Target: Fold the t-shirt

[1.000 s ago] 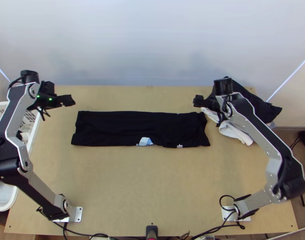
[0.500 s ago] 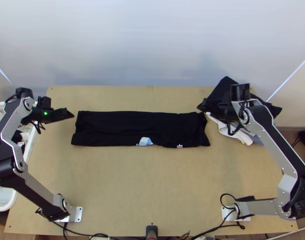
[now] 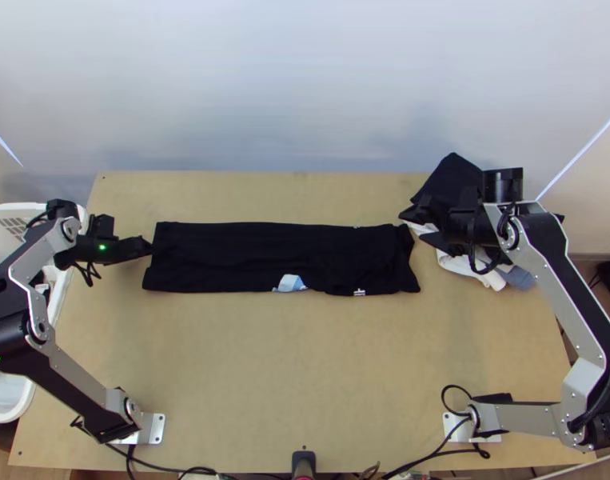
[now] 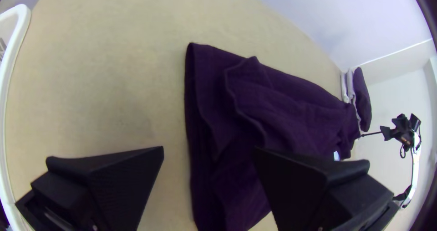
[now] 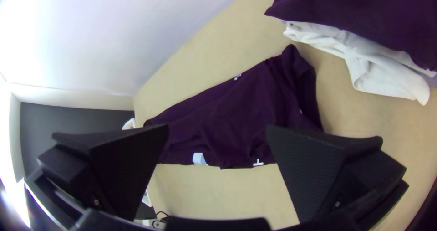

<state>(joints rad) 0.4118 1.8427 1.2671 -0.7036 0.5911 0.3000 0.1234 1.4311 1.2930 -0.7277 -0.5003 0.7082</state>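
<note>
A white plastic basket [image 3: 7, 415] stands at the bench's left side. Next comes the left gripper [image 3: 147, 246], at the left end of the black fabric t-shirt [image 3: 241, 256]; its fingers are wide apart with nothing gripped, and I cannot tell whether they touch the cloth. The t-shirt lies folded into a long strip across the light wooden bench [image 3: 305, 368], layers loosely rumpled at its left end, a pale blue patch [image 3: 289, 282] showing at the near edge. Beyond its right end, the right gripper [image 3: 411, 226] has its fingers spread wide and empty, beside a black cloth [image 3: 450, 178] lying over a white cloth [image 3: 487, 277].
</note>
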